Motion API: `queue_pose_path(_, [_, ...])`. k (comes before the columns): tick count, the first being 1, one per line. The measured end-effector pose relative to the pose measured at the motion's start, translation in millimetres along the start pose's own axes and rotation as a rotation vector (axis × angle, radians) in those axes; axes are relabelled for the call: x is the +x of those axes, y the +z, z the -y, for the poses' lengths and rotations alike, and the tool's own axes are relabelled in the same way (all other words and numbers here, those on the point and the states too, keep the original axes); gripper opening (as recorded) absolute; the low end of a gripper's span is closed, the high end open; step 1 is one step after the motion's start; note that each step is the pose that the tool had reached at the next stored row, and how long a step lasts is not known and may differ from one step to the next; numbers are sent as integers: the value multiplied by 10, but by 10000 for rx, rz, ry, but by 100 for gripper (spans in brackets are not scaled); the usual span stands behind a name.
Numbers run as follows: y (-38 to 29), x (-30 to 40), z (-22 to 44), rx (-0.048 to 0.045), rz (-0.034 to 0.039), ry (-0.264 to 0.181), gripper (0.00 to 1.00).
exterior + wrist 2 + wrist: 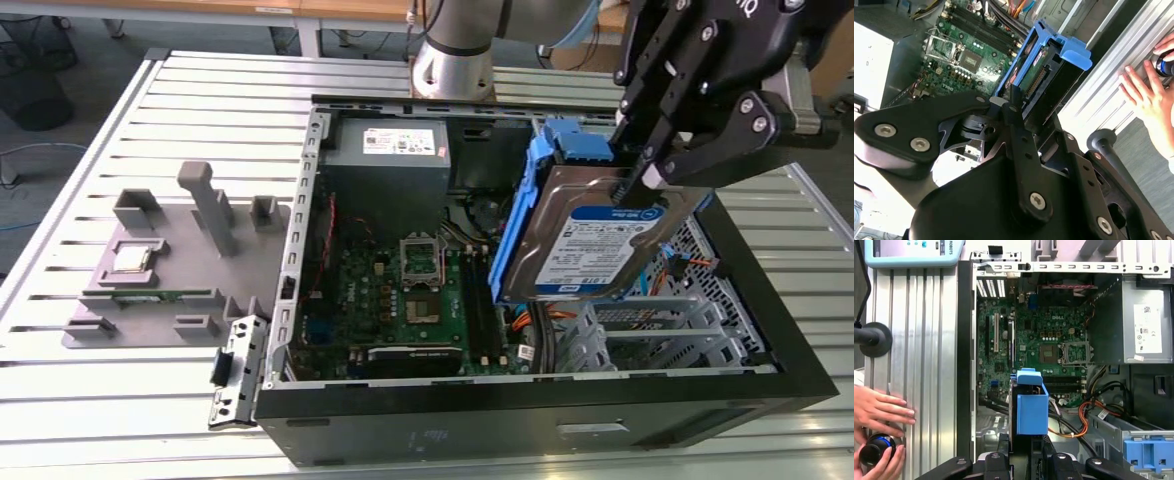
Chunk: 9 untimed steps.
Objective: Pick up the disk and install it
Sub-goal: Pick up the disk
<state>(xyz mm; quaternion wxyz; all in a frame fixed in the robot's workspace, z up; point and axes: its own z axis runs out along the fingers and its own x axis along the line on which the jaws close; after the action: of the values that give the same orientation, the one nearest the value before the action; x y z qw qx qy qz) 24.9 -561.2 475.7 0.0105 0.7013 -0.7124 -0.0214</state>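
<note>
Over the open computer case (441, 420), fingers (634, 160) clamp the tilted disk's (601, 240) upper edge.

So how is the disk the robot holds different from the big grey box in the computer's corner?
The disk is thin and flat with a blue frame; the grey box is thick, blocky and has no blue. The disk hangs tilted in the gripper over the open computer case; the grey box sits inside it, in a corner. Both carry a sticker label.
</note>
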Motion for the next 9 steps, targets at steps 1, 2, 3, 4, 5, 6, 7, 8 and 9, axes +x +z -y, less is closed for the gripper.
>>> queue_pose_path(1, [-1,0,23,-1,0,0,35])
queue_pose_path(2, [-2,0,46,-2,1,-1,35])
queue_pose_path(3, [-3,-1,69,-3,0,0,35])
queue_pose_path(4, [-4,-2,91,-4,0,-1,35])
queue_pose_path(5, [-5,-2,114,-5,0,0,35])
queue_pose_path(6, [-6,-2,137,-6,0,1,35])
queue_pose_path(7, [-7,-3,160,-8,0,0,35])
queue_pose_path(8, [-8,-3,181,-8,0,0,35])
queue_pose_path(9, [-9,-4,202,-10,0,-1,35])
